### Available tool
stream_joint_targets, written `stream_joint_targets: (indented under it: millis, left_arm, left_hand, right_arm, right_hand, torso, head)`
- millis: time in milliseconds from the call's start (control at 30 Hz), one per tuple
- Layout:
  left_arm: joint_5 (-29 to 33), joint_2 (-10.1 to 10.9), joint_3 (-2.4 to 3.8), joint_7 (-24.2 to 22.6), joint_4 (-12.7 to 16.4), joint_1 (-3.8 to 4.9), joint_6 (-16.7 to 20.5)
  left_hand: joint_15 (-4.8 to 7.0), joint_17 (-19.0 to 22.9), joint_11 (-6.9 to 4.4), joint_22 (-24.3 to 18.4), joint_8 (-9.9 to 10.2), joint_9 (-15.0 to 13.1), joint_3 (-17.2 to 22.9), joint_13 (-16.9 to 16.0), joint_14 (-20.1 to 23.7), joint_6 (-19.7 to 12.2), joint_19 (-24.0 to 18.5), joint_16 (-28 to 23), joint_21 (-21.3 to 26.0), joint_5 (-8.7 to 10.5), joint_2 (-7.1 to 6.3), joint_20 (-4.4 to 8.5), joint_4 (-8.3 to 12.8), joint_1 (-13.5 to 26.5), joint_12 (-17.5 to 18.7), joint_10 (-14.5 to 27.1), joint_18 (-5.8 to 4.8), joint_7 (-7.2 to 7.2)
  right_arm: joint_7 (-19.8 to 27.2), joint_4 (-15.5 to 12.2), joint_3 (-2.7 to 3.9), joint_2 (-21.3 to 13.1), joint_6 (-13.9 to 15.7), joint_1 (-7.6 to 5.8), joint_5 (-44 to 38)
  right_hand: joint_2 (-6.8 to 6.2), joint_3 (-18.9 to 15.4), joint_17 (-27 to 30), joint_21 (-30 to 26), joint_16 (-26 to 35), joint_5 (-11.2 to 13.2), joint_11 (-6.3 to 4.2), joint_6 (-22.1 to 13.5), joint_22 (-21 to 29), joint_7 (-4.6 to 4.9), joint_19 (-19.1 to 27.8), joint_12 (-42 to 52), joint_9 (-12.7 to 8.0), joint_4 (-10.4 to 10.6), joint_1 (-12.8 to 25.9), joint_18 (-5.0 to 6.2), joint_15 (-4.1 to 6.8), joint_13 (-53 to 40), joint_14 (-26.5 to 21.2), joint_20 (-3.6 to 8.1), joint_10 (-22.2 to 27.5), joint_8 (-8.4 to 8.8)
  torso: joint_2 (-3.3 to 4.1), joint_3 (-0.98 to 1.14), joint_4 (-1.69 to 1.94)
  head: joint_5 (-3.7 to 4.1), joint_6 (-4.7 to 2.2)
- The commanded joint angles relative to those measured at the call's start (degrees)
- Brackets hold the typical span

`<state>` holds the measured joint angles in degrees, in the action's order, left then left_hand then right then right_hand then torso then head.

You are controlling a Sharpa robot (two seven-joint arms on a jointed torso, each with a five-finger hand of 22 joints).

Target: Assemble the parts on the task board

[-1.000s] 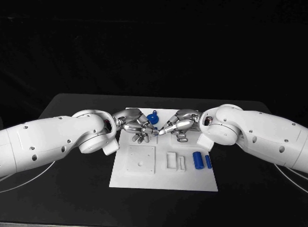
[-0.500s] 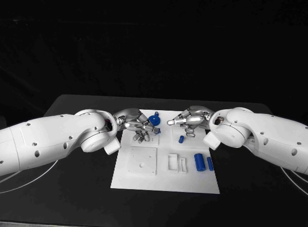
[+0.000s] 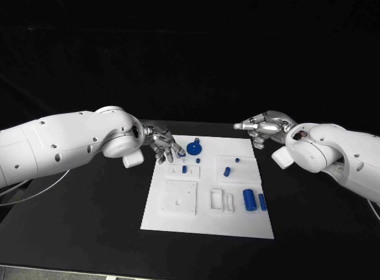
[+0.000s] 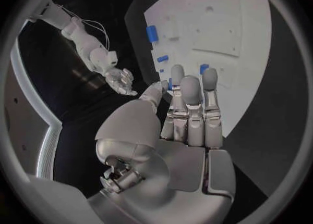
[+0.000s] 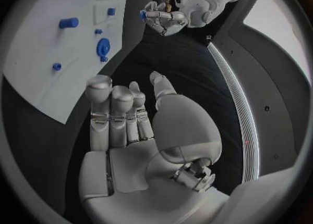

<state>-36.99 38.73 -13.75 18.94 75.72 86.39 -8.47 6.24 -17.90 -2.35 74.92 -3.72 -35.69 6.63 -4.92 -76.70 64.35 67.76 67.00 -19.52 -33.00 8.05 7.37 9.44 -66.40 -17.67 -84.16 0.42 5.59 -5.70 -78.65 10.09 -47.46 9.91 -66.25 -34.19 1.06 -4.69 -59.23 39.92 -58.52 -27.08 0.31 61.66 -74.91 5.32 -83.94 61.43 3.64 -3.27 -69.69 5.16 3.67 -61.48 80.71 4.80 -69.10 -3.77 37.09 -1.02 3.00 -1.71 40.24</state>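
The task board (image 3: 208, 219) is lying in the middle of the black table (image 3: 81, 227), its long side running away from the robot. The left hand (image 3: 165, 146) is hovering at the board's ten o'clock corner, fingers straight and slightly apart, gripping a small blue piece at the tips. The right hand (image 3: 261, 126) is hanging off the board's one o'clock corner over bare table — fingers loosely spread, gripping nothing.

On the board, a round blue knob (image 3: 194, 150) is sitting near the far edge at about eleven o'clock, just beside the left hand's fingertips (image 3: 176, 155). Two small blue pegs (image 3: 185, 169) are standing a little nearer the centre, with another blue peg (image 3: 227, 171) to their three o'clock side. At roughly four o'clock a thick blue cylinder (image 3: 249, 200) is lying next to a thinner blue pin (image 3: 262, 202), side by side — close, though whether they are touching I cannot tell.
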Motion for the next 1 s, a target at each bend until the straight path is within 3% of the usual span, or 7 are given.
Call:
stream_joint_targets:
  millis: [33, 100, 200, 233, 333, 633, 1000]
  left_arm:
    - [-3.4, -1.5, 0.04, 9.7, -2.1, 0.69, -7.7]
    - [-4.8, -2.7, 0.04, 11.3, -3.7, 0.92, -9.5]
    - [-6.9, -4.6, 0.03, 13.2, -6.0, 1.13, -11.5]
    - [-7.3, -5.2, 0.03, 13.7, -6.7, 1.18, -12.2]
    - [-8.1, -6.6, 0.03, 14.5, -8.5, 1.25, -13.6]
    - [-9.4, -11.4, 0.02, 16.1, -14.2, 1.3, -17.0]
    - [-12.8, -16.0, 0.02, 16.1, -19.8, -0.07, -18.9]
  left_hand:
    - [0.13, -0.2, -0.54, 1.1, -0.2, -0.2, 6.6, -0.3, -0.6, 4.8, 0.5, 0.0, -0.2, -0.3, -0.04, 0.05, 6.7, 0.9, -0.9, -2.6, 0.31, -4.17]
    - [0.2, -0.5, -0.53, 1.1, -0.2, -0.6, 7.2, -0.4, -0.6, 4.9, 0.6, 0.2, -0.1, -0.52, -0.24, 0.19, 6.8, 1.1, -1.6, -2.6, 0.2, -4.22]
    - [0.36, -0.8, -0.43, 1.3, 0.0, -0.6, 13.3, -0.7, -0.9, 5.0, 0.4, 0.5, -0.5, 6.45, -1.86, 0.34, 6.7, 0.9, -2.7, -2.6, 0.38, -4.14]
    - [0.37, -1.0, -0.58, 1.3, -0.3, -1.1, 17.0, -0.7, -1.0, 5.6, 0.5, 0.6, -1.0, 6.6, -3.15, 0.39, 6.9, 3.0, -3.2, -2.8, 0.45, -4.31]
    - [0.54, -1.3, -0.64, 1.2, -0.4, -2.3, 18.9, -1.0, -1.3, 5.9, 0.6, 0.8, -1.7, 6.37, -3.71, 0.5, 6.8, 4.1, -4.6, -2.7, 0.44, -4.55]
    - [0.86, -2.5, -0.86, 1.2, -0.4, -5.7, 19.4, -1.7, -2.1, 6.8, 1.3, 1.8, -2.1, 5.73, -4.25, 0.75, 6.8, 5.4, -7.6, -2.7, 0.23, -5.05]
    - [0.99, -3.5, -1.07, 1.1, -0.3, -7.5, 19.4, -1.8, -2.4, 6.8, 1.6, 2.1, -2.2, 5.84, -4.54, 0.91, 6.7, 5.3, -8.8, -2.7, 0.15, -5.18]
  right_arm:
    - [2.6, 0.2, 0.23, -0.2, 2.8, 0.04, -1.6]
    - [2.8, 0.4, 0.35, -0.3, 3.1, 0.04, -2.0]
    - [3.1, 0.5, 0.47, -0.3, 3.4, 0.04, -2.5]
    - [3.2, 0.5, 0.5, -0.3, 3.5, 0.04, -2.7]
    - [3.3, 0.5, 0.55, -0.3, 3.7, 0.04, -2.9]
    - [3.4, 0.2, 0.64, -0.1, 4.2, 0.04, -3.3]
    - [3.6, -0.6, 0.68, 0.4, 4.8, 0.04, -3.5]
  right_hand:
    - [0.08, 0.3, 0.1, -0.1, 0.1, -0.5, -0.47, 0.4, -4.4, 0.12, -0.9, 0.3, -0.1, -0.6, -0.3, 0.57, 0.24, 0.1, 0.0, 0.12, 0.1, 0.23]
    - [0.15, 1.2, 0.1, -0.2, 0.1, -0.8, -0.51, 0.5, -4.4, 0.1, -0.9, 0.3, -0.1, -1.3, -0.4, 0.56, 0.27, 0.1, 0.1, 0.14, 0.1, 0.24]
    - [0.03, 1.8, 0.1, -0.1, 0.1, -1.1, -0.53, 0.6, -4.5, 0.08, -0.9, 0.4, -0.1, -1.7, 0.0, 0.54, 0.27, 0.2, 0.1, 0.16, 0.1, 0.25]
    - [-0.21, 2.6, 0.1, -0.1, 0.1, -1.3, -0.57, 0.6, -4.5, 0.09, -0.9, 0.5, -0.1, -2.2, 0.7, 0.53, 0.27, 0.1, 0.1, 0.16, 0.1, 0.28]
    - [-0.18, 3.3, 0.1, -0.2, 0.1, -2.6, -0.57, 0.7, -4.5, 0.06, -0.9, 0.4, -0.1, -2.7, 0.6, 0.53, 0.31, 0.2, 0.1, 0.19, 0.1, 0.24]
    - [-1.41, 9.3, 0.0, -0.1, 0.1, -5.8, -0.68, 0.8, -4.5, 0.08, -0.9, 0.4, -0.1, -5.0, 2.4, 0.47, 0.4, 0.2, 0.1, 0.29, 0.3, 0.25]
    - [-2.19, 12.4, 0.0, 0.0, 0.2, -6.4, -0.74, 1.1, -4.5, 0.06, -0.9, 0.4, -0.1, -5.3, 3.4, 0.44, 0.44, 0.2, 0.1, 0.33, 0.2, 0.25]
  torso:
    - [-0.42, 0.27, -0.14]
    - [-0.54, 0.36, -0.15]
    - [-0.73, 0.51, -0.18]
    - [-0.8, 0.57, -0.18]
    - [-0.88, 0.71, -0.2]
    - [-1.01, 1.08, -0.39]
    - [-0.83, 0.87, -0.39]
  head:
    - [-0.5, 0.42]
    - [-0.67, 0.64]
    - [-1.05, 0.97]
    - [-1.15, 1.04]
    - [-1.53, 1.24]
    - [-2.05, 1.55]
    - [-1.67, 1.78]
